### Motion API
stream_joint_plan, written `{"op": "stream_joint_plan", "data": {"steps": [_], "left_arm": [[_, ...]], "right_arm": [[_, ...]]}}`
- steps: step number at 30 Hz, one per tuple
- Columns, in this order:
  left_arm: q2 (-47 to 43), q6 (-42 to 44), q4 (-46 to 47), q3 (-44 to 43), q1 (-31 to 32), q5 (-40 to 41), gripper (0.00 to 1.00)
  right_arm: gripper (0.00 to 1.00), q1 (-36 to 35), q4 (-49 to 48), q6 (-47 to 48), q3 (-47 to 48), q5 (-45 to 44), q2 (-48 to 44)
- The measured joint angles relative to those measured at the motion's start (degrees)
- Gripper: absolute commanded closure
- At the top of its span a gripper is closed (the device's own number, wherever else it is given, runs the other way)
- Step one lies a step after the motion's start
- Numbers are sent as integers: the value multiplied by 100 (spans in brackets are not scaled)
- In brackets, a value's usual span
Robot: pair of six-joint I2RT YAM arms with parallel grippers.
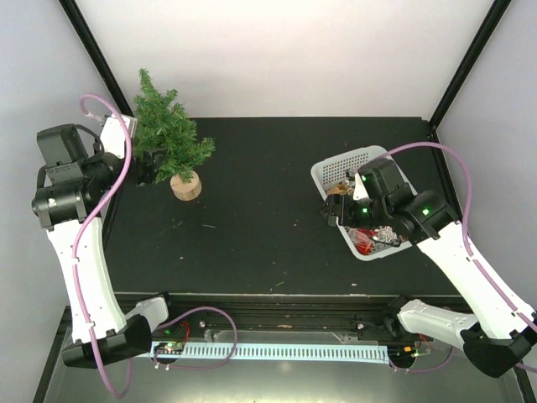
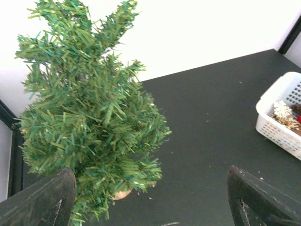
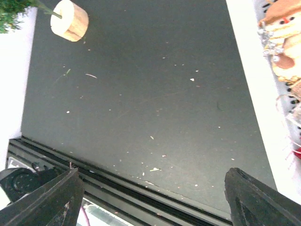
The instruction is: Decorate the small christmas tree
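**Top external view: tree at far left, both grippers spread wide**

Your small christmas tree (image 1: pixel 172 134) stands upright on its round wooden stump (image 1: pixel 186 185) at the far left corner of the dark surface (image 1: pixel 260 235). Your left gripper (image 1: pixel 144 168) sits just beside the lower branches, on the tree's left side. From the left wrist camera you see its jaws spread wide, with the tree (image 2: pixel 89 117) filling the left half of the frame. Foliage overlaps the left finger (image 2: pixel 42 200), and it may be brushing it, though you can't confirm contact from this angle. Nothing is gripped.

Your right gripper (image 1: pixel 333 208) hovers at the near left edge of the white mesh basket (image 1: pixel 336 166), well apart from the tree. Its wrist camera shows the jaws wide apart with only bare surface between them and the basket rim (image 3: pixel 249 70) to one side. Ornaments (image 3: pixel 282 28) lie inside the basket.
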State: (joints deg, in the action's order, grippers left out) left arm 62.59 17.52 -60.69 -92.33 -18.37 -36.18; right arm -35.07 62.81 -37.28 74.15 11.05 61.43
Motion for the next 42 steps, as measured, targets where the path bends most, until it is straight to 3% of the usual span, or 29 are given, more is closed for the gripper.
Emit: {"op": "stream_joint_plan", "data": {"steps": [4,12,23,42], "left_arm": [[-7,-184,614,256,0,85,14],[2,-730,2212,496,-2,-83,30],[122,-1432,4205,1224,-2,-439,26],[1537,-2120,5180,273,157,-907,28]], "right_arm": [[18,-7,98,17,0,-140,-11],[18,-11,114,7,-76,-190,-4],[18,-11,105,-52,-258,-179,-4],[18,-11,42,-55,-455,-98,149]]}}
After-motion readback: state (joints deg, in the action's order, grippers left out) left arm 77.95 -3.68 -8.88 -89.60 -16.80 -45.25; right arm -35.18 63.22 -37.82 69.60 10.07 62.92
